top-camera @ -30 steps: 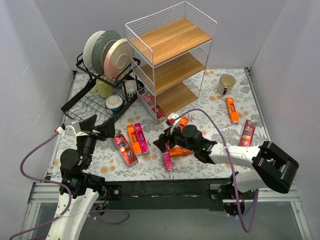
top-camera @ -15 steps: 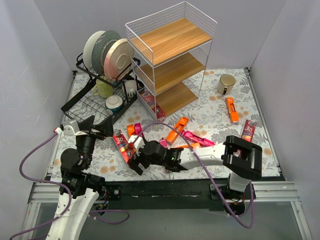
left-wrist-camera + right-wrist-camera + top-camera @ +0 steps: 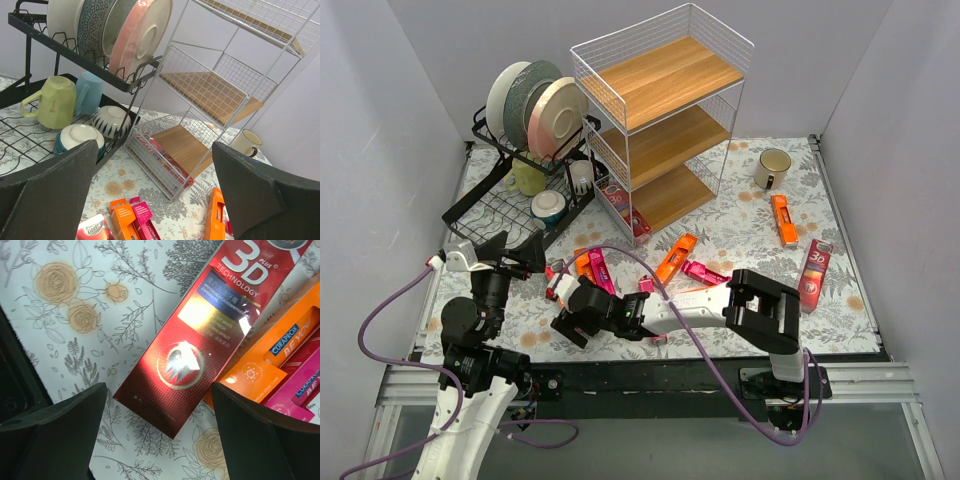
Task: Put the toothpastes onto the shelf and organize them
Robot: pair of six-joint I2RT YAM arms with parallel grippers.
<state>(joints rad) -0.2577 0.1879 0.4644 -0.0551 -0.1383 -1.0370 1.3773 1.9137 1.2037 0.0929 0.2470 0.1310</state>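
Note:
The shelf (image 3: 660, 120) stands at the back centre; a red toothpaste carton (image 3: 623, 208) lies in its bottom tier. Several toothpastes lie on the table: a dark red one (image 3: 560, 283), an orange one (image 3: 584, 265) and a pink one (image 3: 600, 272) at the left, an orange one (image 3: 675, 258) and a pink one (image 3: 705, 272) in the middle, an orange one (image 3: 783, 220) and a dark red one (image 3: 815, 270) at the right. My right gripper (image 3: 568, 320) is open, low over the left dark red carton (image 3: 210, 335), whose near end lies between its fingers. My left gripper (image 3: 515, 250) is open and empty, raised, facing the shelf (image 3: 210, 95).
A black dish rack (image 3: 520, 190) with plates, cups and bowls stands left of the shelf. A cream mug (image 3: 772, 165) sits at the back right. The right arm stretches across the front of the table. Grey walls close in both sides.
My right arm has swung from the middle of the table to the left and now hangs over the left dark red carton. The left arm has not moved.

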